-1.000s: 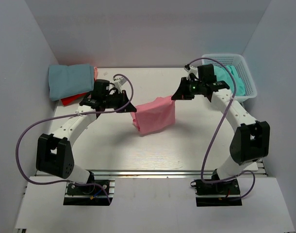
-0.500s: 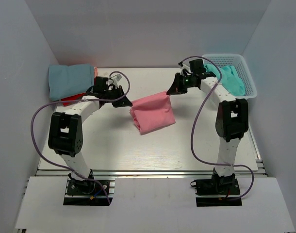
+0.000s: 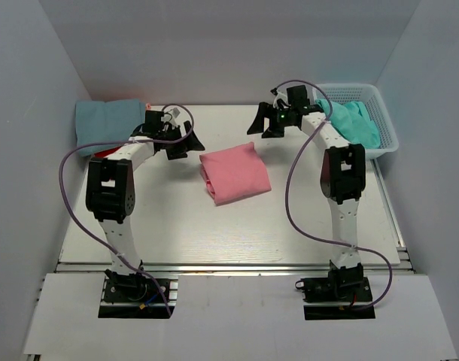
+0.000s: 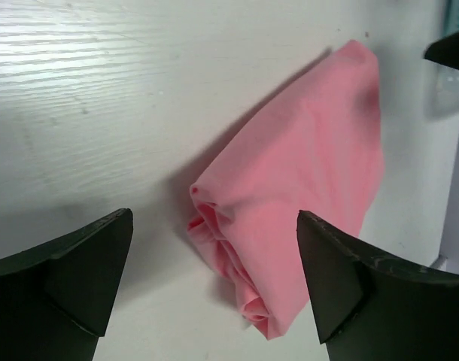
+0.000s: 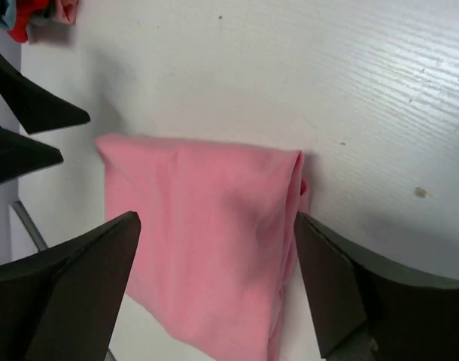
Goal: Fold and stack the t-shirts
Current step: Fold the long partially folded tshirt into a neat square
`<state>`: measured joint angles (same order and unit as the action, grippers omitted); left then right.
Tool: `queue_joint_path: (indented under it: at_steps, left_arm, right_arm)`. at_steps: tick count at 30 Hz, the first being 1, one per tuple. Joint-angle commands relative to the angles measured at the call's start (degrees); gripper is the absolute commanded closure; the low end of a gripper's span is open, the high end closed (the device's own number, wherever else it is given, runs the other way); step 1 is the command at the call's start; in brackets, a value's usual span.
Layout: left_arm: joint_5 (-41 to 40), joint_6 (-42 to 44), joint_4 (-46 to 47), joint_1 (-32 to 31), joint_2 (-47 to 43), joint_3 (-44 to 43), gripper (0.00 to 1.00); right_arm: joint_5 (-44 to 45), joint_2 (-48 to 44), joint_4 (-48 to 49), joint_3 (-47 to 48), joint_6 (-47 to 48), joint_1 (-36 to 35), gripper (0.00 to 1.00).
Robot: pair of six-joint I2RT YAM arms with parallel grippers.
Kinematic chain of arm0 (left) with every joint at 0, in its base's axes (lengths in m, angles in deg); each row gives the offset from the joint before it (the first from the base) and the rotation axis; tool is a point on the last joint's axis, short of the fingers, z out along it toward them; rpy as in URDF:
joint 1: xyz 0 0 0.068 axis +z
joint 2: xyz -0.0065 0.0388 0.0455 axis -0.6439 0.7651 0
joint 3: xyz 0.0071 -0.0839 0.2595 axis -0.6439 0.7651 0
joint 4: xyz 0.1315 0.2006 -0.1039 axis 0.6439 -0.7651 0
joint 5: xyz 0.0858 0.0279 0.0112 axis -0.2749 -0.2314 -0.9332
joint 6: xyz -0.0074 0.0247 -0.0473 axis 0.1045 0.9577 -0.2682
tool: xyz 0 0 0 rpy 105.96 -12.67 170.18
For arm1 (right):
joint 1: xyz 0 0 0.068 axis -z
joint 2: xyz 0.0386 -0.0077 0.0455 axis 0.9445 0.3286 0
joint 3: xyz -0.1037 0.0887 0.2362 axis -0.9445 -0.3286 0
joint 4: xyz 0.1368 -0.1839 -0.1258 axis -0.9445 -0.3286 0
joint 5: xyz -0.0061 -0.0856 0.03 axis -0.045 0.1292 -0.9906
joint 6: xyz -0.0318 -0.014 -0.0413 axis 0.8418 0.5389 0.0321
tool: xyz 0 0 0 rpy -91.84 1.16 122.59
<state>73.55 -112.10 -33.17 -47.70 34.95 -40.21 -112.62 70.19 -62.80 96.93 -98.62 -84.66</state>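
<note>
The salmon pink t-shirt (image 3: 235, 174) lies folded on the white table (image 3: 177, 226), free of both grippers. My left gripper (image 3: 184, 144) hovers just off the shirt's far-left corner, jaws wide open and empty. My right gripper (image 3: 262, 127) hovers off the far-right corner, also open and empty. In the left wrist view the pink t-shirt (image 4: 305, 165) shows its bunched folded edge between the left gripper (image 4: 214, 218) fingers. The right wrist view looks down on the pink t-shirt (image 5: 199, 210) below the right gripper (image 5: 217, 218). A dusty blue t-shirt (image 3: 105, 124) rests folded on a red one (image 3: 103, 156) at the far left.
A white lattice basket (image 3: 386, 120) at the far right holds a turquoise green t-shirt (image 3: 357, 124). Grey walls close in the table on the left, back and right. Purple cables loop from both arms.
Both grippers opened and let go of the pink t-shirt, which dropped from hanging between them to lying folded on the table. Both arms stretched toward the far side.
</note>
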Motion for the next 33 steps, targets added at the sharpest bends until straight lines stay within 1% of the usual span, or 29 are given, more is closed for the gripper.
queue_joint_path:
  at_steps: [1,2,3,4,5,6,9,10,11,12,14,17,18,20,21,22,25,30,33]
  left_arm:
    - [-5.3,1.2,-4.2,0.3,-3.9,-2.5,0.0]
    - [-5.3,1.2,-4.2,-0.2,-4.7,-1.7,0.0]
    - [-5.8,1.8,-4.2,-0.2,-6.7,-1.2,0.0]
    - [-5.8,1.8,-3.6,-0.8,-7.6,-0.7,0.0]
    - [-5.8,1.8,-3.0,-1.4,-8.6,0.2,0.0]
    - [-3.8,2.4,-3.0,-1.4,-9.5,1.1,0.0]
    - [2.1,1.8,4.1,-2.5,-12.6,4.6,0.0]
    - [3.0,0.9,5.9,-2.5,-13.1,5.3,0.0]
    - [3.6,0.2,8.8,-3.2,-13.1,5.8,0.0]
    - [4.1,-0.3,9.7,-4.0,-13.1,5.8,0.0]
    - [4.8,-0.9,11.2,-4.7,-11.7,5.8,0.0]
    - [7.9,-2.4,13.9,-5.2,-7.0,4.6,0.0]
    - [7.9,-2.4,13.9,-5.7,-4.0,3.7,0.0]
    - [7.9,-2.4,11.7,-5.7,-0.9,1.6,0.0]
    - [7.9,-1.7,11.1,-5.7,0.5,1.6,0.0]
    - [7.9,-1.7,11.0,-5.7,1.9,1.0,0.0]
    - [7.9,-0.6,7.3,-4.5,7.9,0.3,0.0]
    - [6.5,0.0,6.1,-4.0,10.5,1.0,0.0]
    - [5.8,1.3,5.6,-4.0,10.5,-0.2,0.0]
  right_arm:
    - [2.3,-5.5,-1.8,1.9,3.6,0.0,0.1]
    - [3.7,-8.5,0.0,0.0,3.9,-0.1,0.1]
    - [4.3,-11.6,0.9,-6.4,4.2,0.0,0.1]
    - [4.8,-13.3,1.4,-8.4,4.2,0.0,0.1]
    - [5.0,-16.4,2.9,-12.5,4.2,0.0,0.1]
    - [5.4,-19.2,4.5,-16.1,4.3,0.0,0.1]
    - [3.8,-23.4,9.2,-21.7,3.6,-0.3,0.1]
    - [0.9,-23.8,10.4,-24.5,3.1,-0.3,0.1]
    - [-0.3,-24.0,11.1,-25.1,2.6,-0.7,0.1]
    - [-3.1,-23.8,13.4,-25.8,1.4,-0.8,0.1]
    - [-4.1,-22.8,14.5,-26.6,0.5,-1.4,0.1]
    - [-5.9,-20.1,17.4,-26.8,-1.0,-2.4,0.1]
    - [-6.3,-17.9,18.1,-26.5,-1.3,-2.6,0.1]
    - [-6.7,-16.6,18.7,-26.3,-2.7,-2.5,0.1]
    - [-7.3,-14.3,19.2,-26.5,-3.0,-2.2,0.1]
    - [-7.3,-13.9,21.1,-27.1,-3.2,-2.2,0.1]
    - [-7.5,-10.2,21.2,-28.2,-3.9,-2.0,0.1]
    - [-5.4,-5.2,20.5,-29.5,-3.6,-1.9,0.1]
    - [-4.3,-4.2,20.6,-30.3,-3.9,-1.9,0.1]
